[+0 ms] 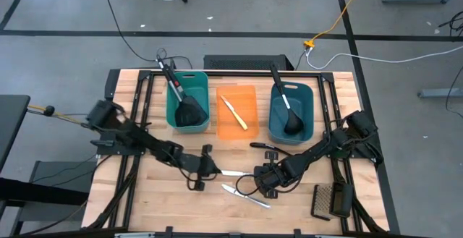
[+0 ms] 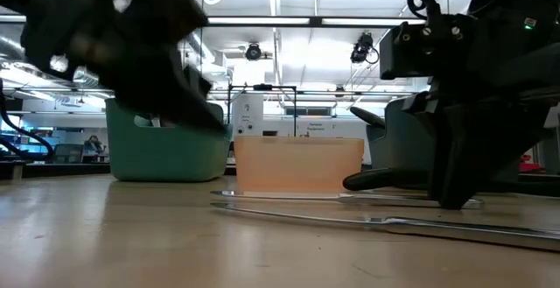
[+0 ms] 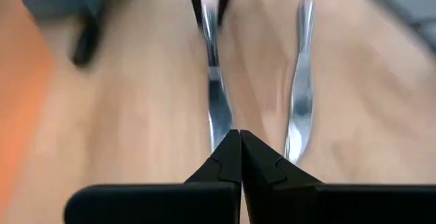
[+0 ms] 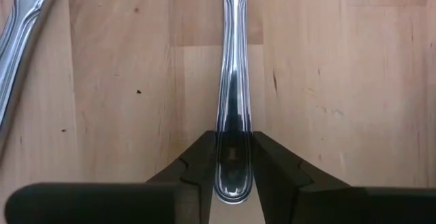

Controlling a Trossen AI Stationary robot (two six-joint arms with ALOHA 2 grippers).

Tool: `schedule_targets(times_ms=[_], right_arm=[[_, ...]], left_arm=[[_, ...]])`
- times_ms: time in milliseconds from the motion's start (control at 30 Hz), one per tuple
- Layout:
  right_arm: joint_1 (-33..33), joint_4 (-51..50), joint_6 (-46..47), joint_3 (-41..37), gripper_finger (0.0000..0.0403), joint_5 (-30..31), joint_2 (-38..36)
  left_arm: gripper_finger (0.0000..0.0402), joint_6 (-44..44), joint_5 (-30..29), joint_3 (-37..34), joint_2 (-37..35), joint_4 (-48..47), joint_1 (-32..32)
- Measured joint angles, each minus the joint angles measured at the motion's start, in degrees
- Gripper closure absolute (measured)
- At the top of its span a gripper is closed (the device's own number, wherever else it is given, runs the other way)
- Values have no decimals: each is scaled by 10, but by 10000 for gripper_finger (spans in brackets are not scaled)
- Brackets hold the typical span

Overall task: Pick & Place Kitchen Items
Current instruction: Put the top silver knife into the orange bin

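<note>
A silver table knife (image 1: 233, 173) lies across the middle of the table between my two grippers. My right gripper (image 4: 233, 157) is part open around its handle. My left gripper (image 3: 240, 139) is shut, its tips in the air above the knife's blade end (image 3: 216, 112). A second silver knife (image 1: 246, 195) lies loose nearer the front edge. At the back, the teal tub (image 1: 173, 115) holds a black spatula (image 1: 189, 109), the orange tub (image 1: 249, 97) a pale yellow knife (image 1: 234, 113), and the blue tub (image 1: 276, 119) a black ladle (image 1: 291, 116). My right gripper has the rounded end of the knife's handle (image 4: 231, 125) between its two fingers. The fingers (image 4: 194, 163) slant steeply down from the table's right side. The knife stays level at the table top; whether it is lifted off I cannot tell. My left gripper's shut tips hover above the blade's end.
A black-framed grater (image 1: 329, 200) lies at the near right corner. A black-handled utensil (image 1: 265, 146) lies in front of the blue tub. The three tubs stand in a row along the far side, with bare wood in front of them.
</note>
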Motion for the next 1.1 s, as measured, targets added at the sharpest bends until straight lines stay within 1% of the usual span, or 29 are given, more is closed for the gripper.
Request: schedule_targets(times_ms=[67,200,333,467,567,700,933,1000,1100], right_arm=[[0,0,4,0,312,-2,0],[4,2,4,0,312,0,0],[6,2,4,0,312,1,0],[6,3,5,0,312,0,0],[6,5,7,0,311,-2,0],[7,7,7,0,311,-3,0],[7,8,7,-1,311,-6,-2],[7,6,7,-3,307,-12,-7],[6,2,8,-2,290,-31,-9]], left_arm=[[401,-11,11,16,35,-1,0],[401,-17,10,32,65,-2,1],[401,-27,10,36,66,-12,2],[401,-41,-5,36,67,-24,2],[401,-44,-26,35,83,-27,1],[401,-50,-19,37,101,-10,3],[401,-59,-19,37,101,-24,5],[401,-62,-18,37,101,-31,5],[402,-75,-21,38,101,-42,7]])
